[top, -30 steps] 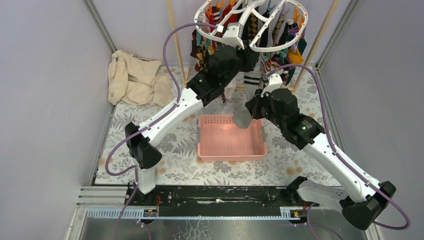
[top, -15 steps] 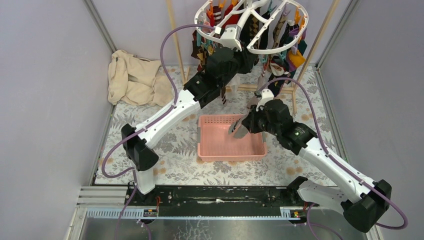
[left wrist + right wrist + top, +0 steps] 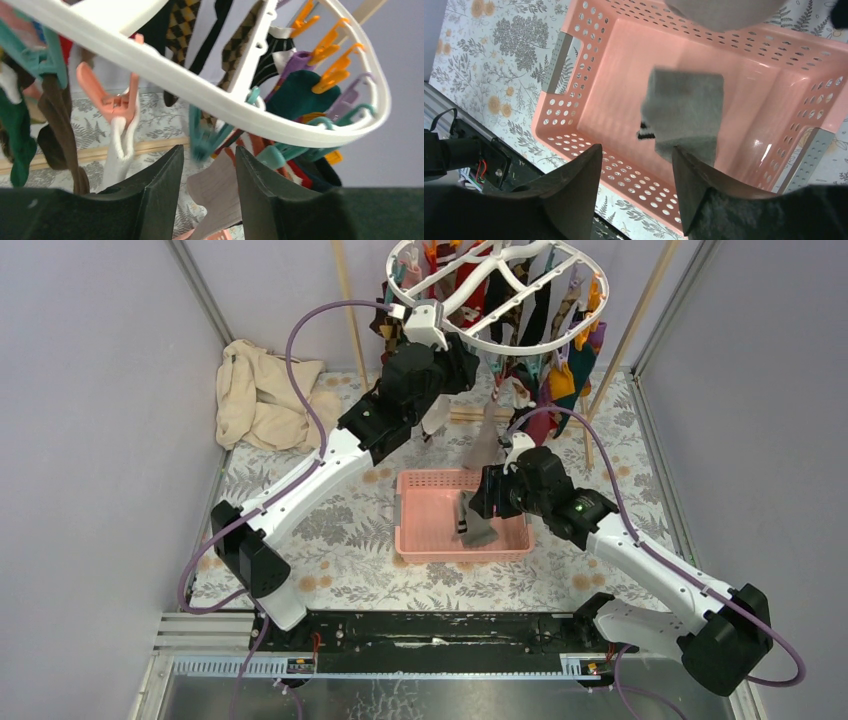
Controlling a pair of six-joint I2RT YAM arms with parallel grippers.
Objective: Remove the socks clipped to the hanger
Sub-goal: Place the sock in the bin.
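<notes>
Grey sock [image 3: 684, 110] now loose in pink basket [image 3: 574, 65]; right end effector [image 3: 635, 150] just parted wide above it, empty. Left end effector [image 3: 209, 150] widening, empty, beneath hanger [image 3: 200, 85] rim. Many socks [image 3: 300, 95] remain clipped.

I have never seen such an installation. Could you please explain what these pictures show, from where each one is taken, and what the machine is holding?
You are looking at two robot arms fixed at the near edge of a table with a leaf-patterned cover. One picture looks down from above. The other two come from a small camera on each wrist, so the dark shapes at their lower edge are the gripper fingers.

The left gripper is raised under the hanger, a white plastic ring with coloured clips from which the socks hang. Its jaws are apart and grip nothing.

The right gripper is over the pink basket, with its jaws also apart. A grey sock is below it inside the basket, not held.

A beige cloth lies at the far left.
</notes>
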